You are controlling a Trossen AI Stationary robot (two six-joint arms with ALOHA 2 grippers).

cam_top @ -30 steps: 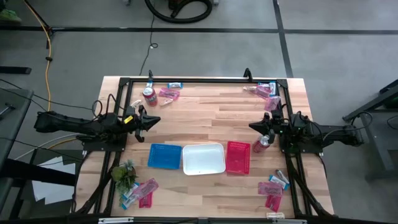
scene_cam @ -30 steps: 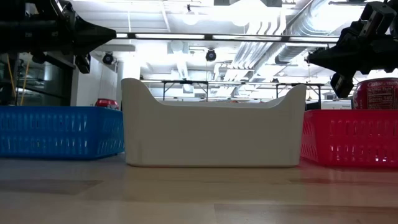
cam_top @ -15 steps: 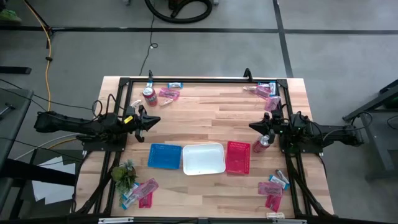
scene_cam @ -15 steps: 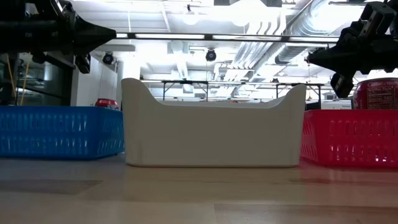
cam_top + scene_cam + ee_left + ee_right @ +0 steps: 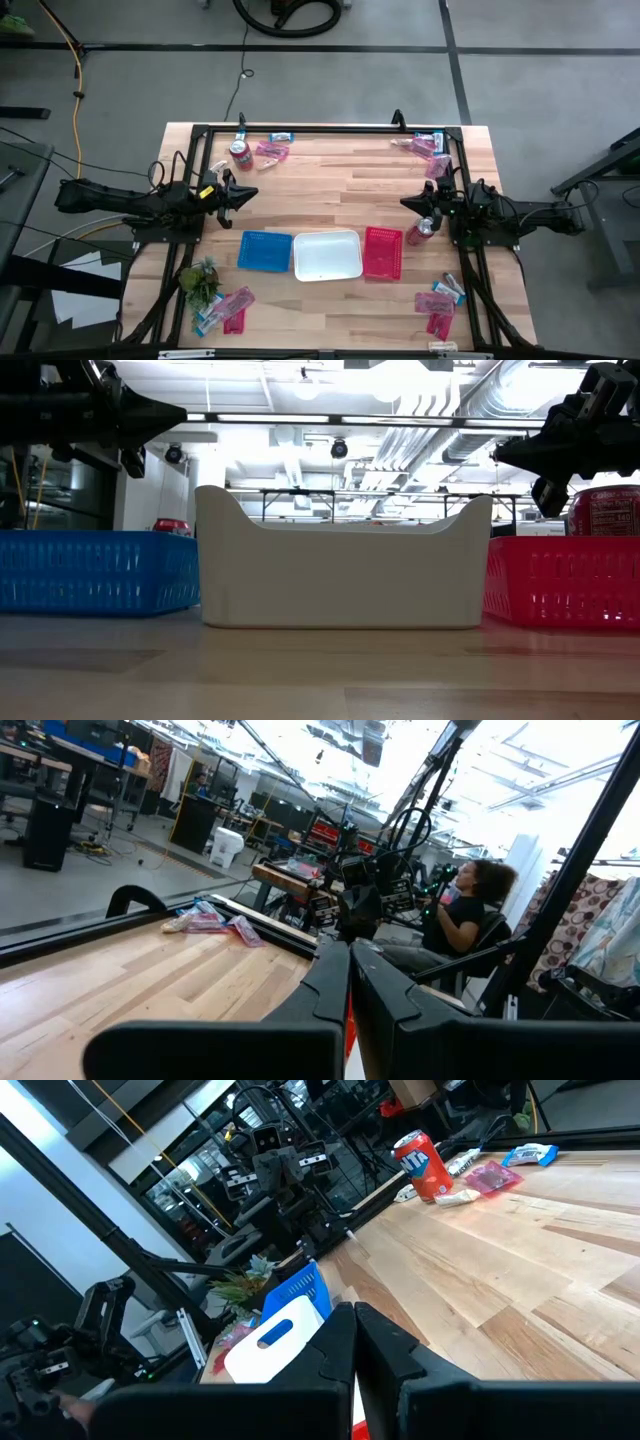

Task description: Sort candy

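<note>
No sorting has begun: my left gripper [image 5: 247, 193] and right gripper [image 5: 407, 204] hover above the counter [image 5: 330, 185], fingers fully closed, holding nothing. The candy [image 5: 271, 151] lies in piles at the counter's four corners, so the next move calls for opening one gripper over a pile.

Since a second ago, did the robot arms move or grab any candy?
No, nothing visibly changed. The left gripper and right gripper hang shut and empty above the table, just as before. The candy lies in its corner piles, and the blue tray, white tray and red tray sit in their row.
</note>
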